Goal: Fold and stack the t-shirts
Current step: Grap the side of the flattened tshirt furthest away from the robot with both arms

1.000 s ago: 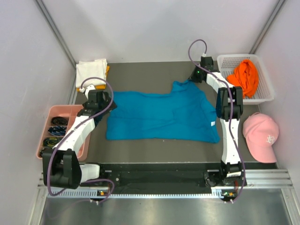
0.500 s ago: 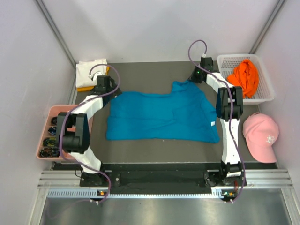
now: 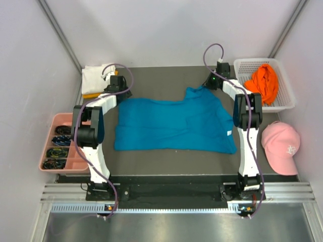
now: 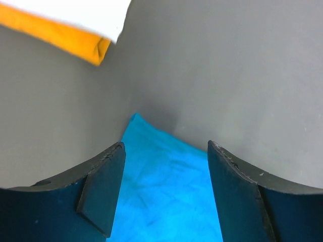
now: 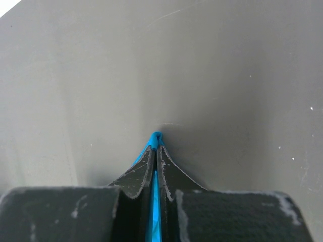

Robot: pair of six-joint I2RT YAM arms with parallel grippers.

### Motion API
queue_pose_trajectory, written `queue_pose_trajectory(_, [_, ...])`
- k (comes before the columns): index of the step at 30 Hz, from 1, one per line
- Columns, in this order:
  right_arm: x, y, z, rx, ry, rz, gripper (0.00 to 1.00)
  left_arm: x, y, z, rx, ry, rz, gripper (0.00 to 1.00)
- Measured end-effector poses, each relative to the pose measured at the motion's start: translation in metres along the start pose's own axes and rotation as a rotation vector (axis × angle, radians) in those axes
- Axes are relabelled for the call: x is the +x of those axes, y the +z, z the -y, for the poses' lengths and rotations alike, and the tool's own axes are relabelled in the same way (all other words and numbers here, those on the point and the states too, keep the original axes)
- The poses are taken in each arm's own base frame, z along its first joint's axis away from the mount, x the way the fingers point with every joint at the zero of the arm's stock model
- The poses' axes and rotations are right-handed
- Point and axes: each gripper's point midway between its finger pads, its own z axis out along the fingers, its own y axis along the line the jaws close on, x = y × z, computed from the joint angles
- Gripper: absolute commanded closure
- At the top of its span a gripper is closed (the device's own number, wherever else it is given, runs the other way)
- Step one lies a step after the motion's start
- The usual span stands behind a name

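The teal-blue t-shirt lies spread flat across the middle of the dark table mat, its long side running left to right. Its far-right corner is pinched in the right gripper, whose jaws are pressed together with a thin blue edge of cloth showing between them. At the shirt's far-left corner the left gripper has its jaws apart, one on each side of the pointed tip, with nothing pinched yet.

The step in hand looks like taking that second far corner so both arms can fold the far edge over. To do it well, the left jaws should come down onto the cloth before shutting, because a shallow bite may slip. The right grip also looks thin, so both arms should lift gently and at the same height. Keeping the far edge taut between them should give a straight crease.

Just beyond the shirt's far-left corner is a white t-shirt lying on a yellow-orange t-shirt, close enough that the left arm should not sweep outward. Left of the shirt is a pink tray. Beyond its far-right corner a bright orange t-shirt lies in a white basket, and to its right is a pink cap.
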Motion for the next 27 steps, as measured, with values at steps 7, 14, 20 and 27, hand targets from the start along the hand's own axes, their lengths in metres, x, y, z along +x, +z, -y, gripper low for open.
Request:
queue_pose_trajectory(7, [0.001, -0.001, 0.000, -0.006, 0.006, 0.013, 1.00, -0.007, 0.014, -0.002, -0.021, 0.005, 0.026, 0.33])
queue_pose_trajectory(14, [0.000, -0.001, 0.000, -0.009, 0.005, 0.018, 1.00, -0.007, 0.028, -0.014, -0.047, -0.008, 0.023, 0.42])
queue_pose_trajectory(20, [0.000, -0.001, 0.000, -0.009, 0.005, 0.019, 1.00, 0.000, 0.039, -0.019, -0.063, -0.006, 0.004, 0.45])
queue_pose_trajectory(27, [0.000, -0.001, 0.000, -0.009, 0.005, 0.019, 1.00, 0.000, 0.041, -0.019, -0.063, -0.012, 0.001, 0.63])
